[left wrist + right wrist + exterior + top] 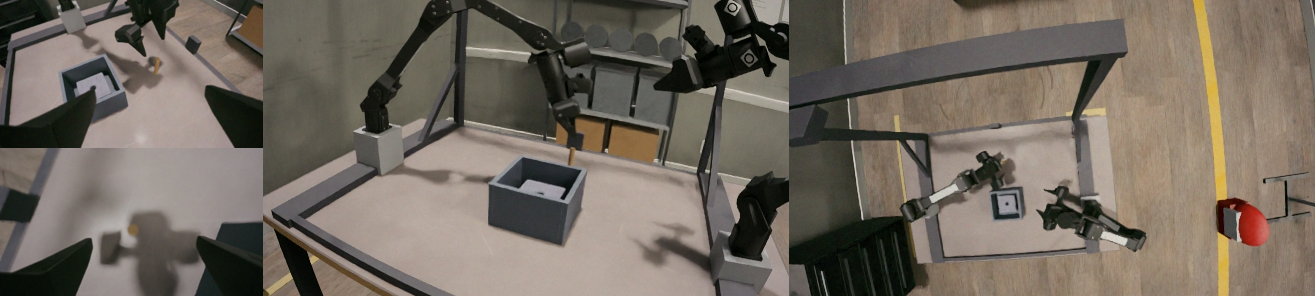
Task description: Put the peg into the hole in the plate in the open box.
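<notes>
The tan peg (1004, 161) (572, 157) (156, 66) (133, 230) stands upright on the table beside the open grey box (992, 206) (528, 215) (113, 106) (241, 234). A pale plate (548, 187) (88, 83) with a dark hole (1007, 204) (93, 88) lies at the box's bottom. My right gripper (154, 47) (144, 241) is open, pointing down above the peg, whose top shows between the fingers in the right wrist view, left of centre. My left gripper (1041, 201) (149, 92) is open and empty, raised to the side of the box away from the right arm's base.
A dark block (578, 140) (193, 44) (20, 205) sits at the table frame's edge beyond the peg. Grey frame posts (1084, 90) (460, 70) rise at the table's sides. The box walls stand high around the plate. Shelves (613, 112) stand behind the table.
</notes>
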Tool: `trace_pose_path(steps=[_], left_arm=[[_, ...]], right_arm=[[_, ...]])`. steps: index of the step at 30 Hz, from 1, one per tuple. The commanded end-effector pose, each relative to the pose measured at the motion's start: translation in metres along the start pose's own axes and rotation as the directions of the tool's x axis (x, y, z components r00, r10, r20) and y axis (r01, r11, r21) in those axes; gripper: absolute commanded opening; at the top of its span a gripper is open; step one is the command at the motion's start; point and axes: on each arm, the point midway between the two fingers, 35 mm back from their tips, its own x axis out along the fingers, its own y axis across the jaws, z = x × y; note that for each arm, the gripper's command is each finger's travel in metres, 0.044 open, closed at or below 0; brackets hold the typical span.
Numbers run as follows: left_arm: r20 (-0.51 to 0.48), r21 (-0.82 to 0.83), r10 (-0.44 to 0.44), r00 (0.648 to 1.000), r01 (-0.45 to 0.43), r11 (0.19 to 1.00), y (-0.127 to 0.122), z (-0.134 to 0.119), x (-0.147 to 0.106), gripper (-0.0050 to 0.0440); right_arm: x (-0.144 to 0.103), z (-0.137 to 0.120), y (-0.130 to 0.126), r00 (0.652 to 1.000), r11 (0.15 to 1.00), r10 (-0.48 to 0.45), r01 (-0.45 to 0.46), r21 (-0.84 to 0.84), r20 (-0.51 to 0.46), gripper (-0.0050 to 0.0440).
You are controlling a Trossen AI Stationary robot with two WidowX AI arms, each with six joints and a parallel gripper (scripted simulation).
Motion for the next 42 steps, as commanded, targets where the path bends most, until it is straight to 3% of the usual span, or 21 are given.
trace_pose_path(steps=[1,17,24,26,28,30,42], left_arm=[[0.011,-0.006,0.000,1.000,0.000,1.000,0.000,0.004,-0.003,0.0440],[0.011,-0.006,0.000,1.000,0.000,1.000,0.000,0.004,-0.003,0.0440],[0.011,-0.006,0.000,1.000,0.000,1.000,0.000,0.004,-0.003,0.0440],[0.011,-0.006,0.000,1.000,0.000,1.000,0.000,0.004,-0.003,0.0440],[0.011,-0.006,0.000,1.000,0.000,1.000,0.000,0.004,-0.003,0.0440],[0.011,-0.006,0.000,1.000,0.000,1.000,0.000,0.004,-0.003,0.0440],[0.011,-0.006,0.000,1.000,0.000,1.000,0.000,0.004,-0.003,0.0440]], right_arm=[[-0.011,0.003,0.000,1.000,1.000,0.009,-0.010,-0.010,-0.026,0.0440],[-0.018,0.007,0.000,1.000,1.000,0.008,-0.008,-0.010,-0.009,0.0440],[0.013,0.000,0.010,0.999,0.999,0.015,-0.016,-0.028,-0.030,0.0272],[0.015,0.003,0.011,1.000,0.999,0.022,-0.023,-0.043,-0.022,0.0224],[0.015,0.003,0.011,1.000,0.999,0.022,-0.023,-0.043,-0.022,0.0224],[0.008,0.007,0.009,1.000,0.999,0.021,-0.021,-0.041,-0.005,0.0176],[0.046,0.007,0.009,1.000,0.999,0.019,-0.020,-0.039,-0.018,0.0170]])
